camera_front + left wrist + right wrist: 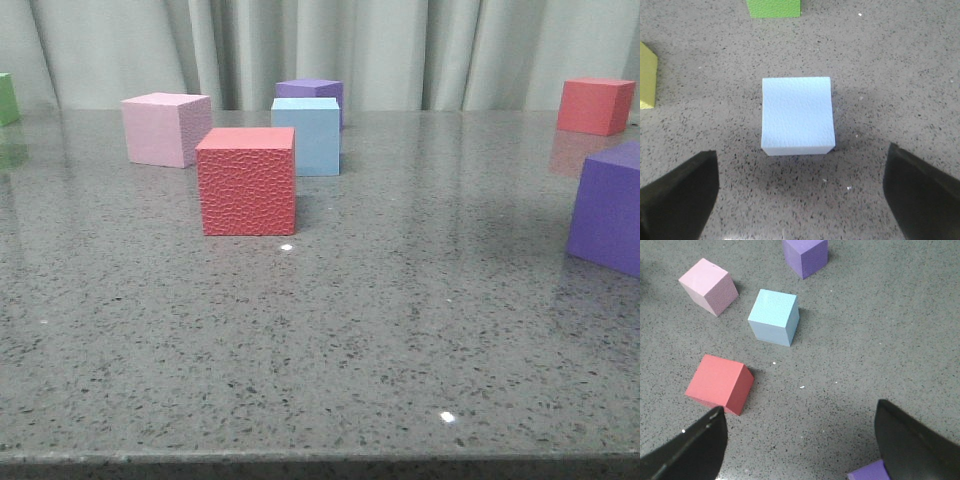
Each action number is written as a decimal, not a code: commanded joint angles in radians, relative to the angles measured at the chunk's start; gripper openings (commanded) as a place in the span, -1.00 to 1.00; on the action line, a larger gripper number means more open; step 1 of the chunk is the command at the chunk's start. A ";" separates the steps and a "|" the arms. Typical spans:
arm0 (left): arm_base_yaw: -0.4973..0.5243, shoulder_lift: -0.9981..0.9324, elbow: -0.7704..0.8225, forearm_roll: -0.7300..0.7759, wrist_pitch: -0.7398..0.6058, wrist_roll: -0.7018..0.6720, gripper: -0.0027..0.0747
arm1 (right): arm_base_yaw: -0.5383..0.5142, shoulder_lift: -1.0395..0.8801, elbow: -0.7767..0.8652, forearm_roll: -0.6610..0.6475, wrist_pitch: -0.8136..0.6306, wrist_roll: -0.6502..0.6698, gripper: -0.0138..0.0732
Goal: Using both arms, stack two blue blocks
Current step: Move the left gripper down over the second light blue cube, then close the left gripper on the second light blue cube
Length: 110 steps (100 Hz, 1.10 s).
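Across a grey speckled worktop, seen from the front, coloured cubes sit well apart. Going left to right from the near red cube, the landmark: a green cube is cut off by the far-left edge; a pink cube stands behind and left of the red one; a blue block stands just behind and right of it, partly hiding a purple cube farther back. Well to the right sit a second red cube and a large purple cube, cut off by the frame.

No arm shows in the front view. The left gripper hangs spread wide above a second blue block, not touching it; this block does not appear in the front view. The right gripper is also spread wide, holding nothing, above bare worktop near the red cube.
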 commanded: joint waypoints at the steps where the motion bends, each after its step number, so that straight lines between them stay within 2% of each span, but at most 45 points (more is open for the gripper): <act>1: 0.003 -0.005 -0.077 -0.014 -0.020 0.002 0.73 | -0.001 -0.038 -0.021 -0.030 -0.051 0.002 0.70; 40: 0.003 0.143 -0.219 -0.016 0.033 0.002 0.73 | -0.001 -0.039 -0.021 -0.028 -0.040 0.002 0.70; 110: 0.011 0.259 -0.243 -0.014 0.016 0.002 0.72 | -0.001 -0.039 -0.021 -0.028 -0.038 0.002 0.70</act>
